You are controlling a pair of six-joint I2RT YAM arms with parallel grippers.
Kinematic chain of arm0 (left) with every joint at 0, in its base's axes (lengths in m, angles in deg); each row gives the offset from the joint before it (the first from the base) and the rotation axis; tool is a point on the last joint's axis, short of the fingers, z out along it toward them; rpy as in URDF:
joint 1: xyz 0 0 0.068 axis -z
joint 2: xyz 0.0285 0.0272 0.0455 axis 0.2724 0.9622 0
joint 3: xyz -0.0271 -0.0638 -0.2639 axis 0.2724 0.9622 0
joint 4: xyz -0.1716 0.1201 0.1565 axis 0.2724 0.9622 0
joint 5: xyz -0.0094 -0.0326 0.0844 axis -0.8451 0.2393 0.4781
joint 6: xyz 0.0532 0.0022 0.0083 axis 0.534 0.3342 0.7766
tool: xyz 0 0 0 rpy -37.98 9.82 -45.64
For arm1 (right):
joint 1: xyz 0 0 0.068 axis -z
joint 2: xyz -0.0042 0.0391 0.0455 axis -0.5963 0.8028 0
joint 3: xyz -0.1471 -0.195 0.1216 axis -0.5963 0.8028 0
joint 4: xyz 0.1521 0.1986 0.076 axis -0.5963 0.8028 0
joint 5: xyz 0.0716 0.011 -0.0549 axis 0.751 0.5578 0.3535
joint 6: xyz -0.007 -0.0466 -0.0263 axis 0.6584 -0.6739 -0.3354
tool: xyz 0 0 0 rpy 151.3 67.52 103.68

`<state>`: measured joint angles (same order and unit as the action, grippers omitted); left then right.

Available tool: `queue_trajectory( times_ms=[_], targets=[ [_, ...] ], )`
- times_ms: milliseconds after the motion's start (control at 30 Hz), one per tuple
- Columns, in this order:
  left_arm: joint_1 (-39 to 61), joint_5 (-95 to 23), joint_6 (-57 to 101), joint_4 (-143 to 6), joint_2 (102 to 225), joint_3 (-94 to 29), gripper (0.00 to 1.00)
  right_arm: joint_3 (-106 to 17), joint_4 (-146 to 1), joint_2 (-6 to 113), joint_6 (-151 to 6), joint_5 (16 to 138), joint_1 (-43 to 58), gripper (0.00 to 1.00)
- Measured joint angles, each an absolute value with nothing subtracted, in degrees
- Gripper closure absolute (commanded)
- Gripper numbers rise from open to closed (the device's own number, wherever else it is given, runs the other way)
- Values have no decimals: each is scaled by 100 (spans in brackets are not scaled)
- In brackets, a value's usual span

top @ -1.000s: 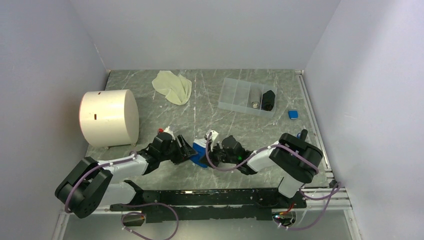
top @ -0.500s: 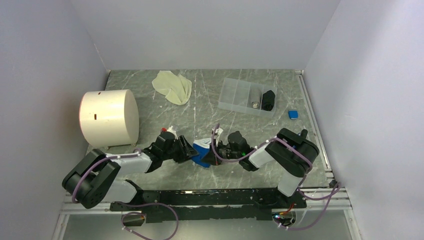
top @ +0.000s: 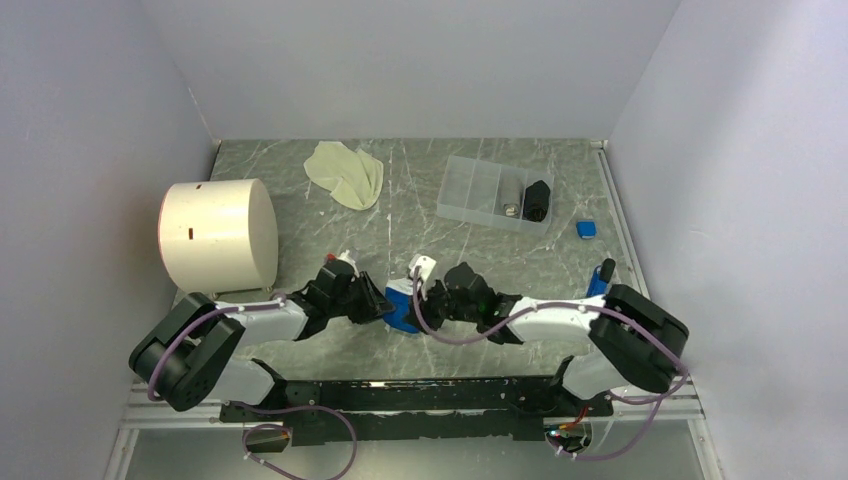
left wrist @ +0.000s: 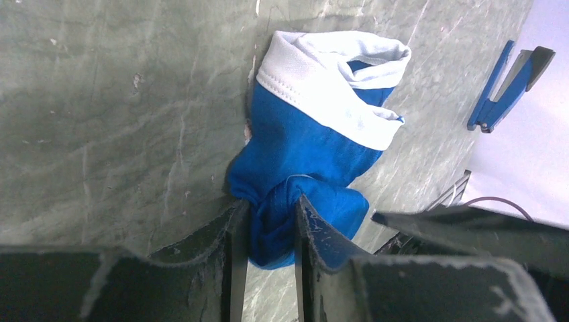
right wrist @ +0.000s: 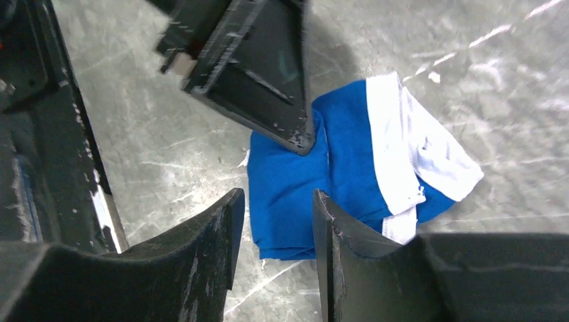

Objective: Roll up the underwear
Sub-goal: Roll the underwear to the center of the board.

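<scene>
**Right arm swung outward, right claw (right wrist: 274,218) opened up**

Its jaws stand apart over the blue underwear (right wrist: 288,174), gripping nothing. Narrow left claw (left wrist: 268,218) pinches a fold of that cloth. It sits bunched on the bench (top: 330,235) between both arms. The cream underwear (top: 345,172) lies crumpled far back, well apart.

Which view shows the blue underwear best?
Left wrist: the blue underwear shows nearly whole, white band clear, with the left gripper pinching its near end. Right wrist shows it partly behind that gripper; top view shows just a small blue patch.
</scene>
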<state>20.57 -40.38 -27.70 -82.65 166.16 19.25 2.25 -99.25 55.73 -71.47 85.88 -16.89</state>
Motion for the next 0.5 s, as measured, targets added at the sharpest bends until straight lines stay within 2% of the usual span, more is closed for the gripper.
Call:
queue_trajectory(
  times_ms=[133, 267, 500],
  targets=[
    [2068, -4007, -2708, -8105, 16616, 1840, 70, 188, -9512, 5221, -8299, 7427, -2502, 53],
    [2077, -3981, -2665, -7915, 16613, 1742, 70, 55, -9136, 5488, -9025, 6433, -3226, 53],
    [2081, -3939, -2606, -7784, 16594, 1689, 70, -6, -9138, 5941, -9694, 5536, -3551, 54]
  ],
)
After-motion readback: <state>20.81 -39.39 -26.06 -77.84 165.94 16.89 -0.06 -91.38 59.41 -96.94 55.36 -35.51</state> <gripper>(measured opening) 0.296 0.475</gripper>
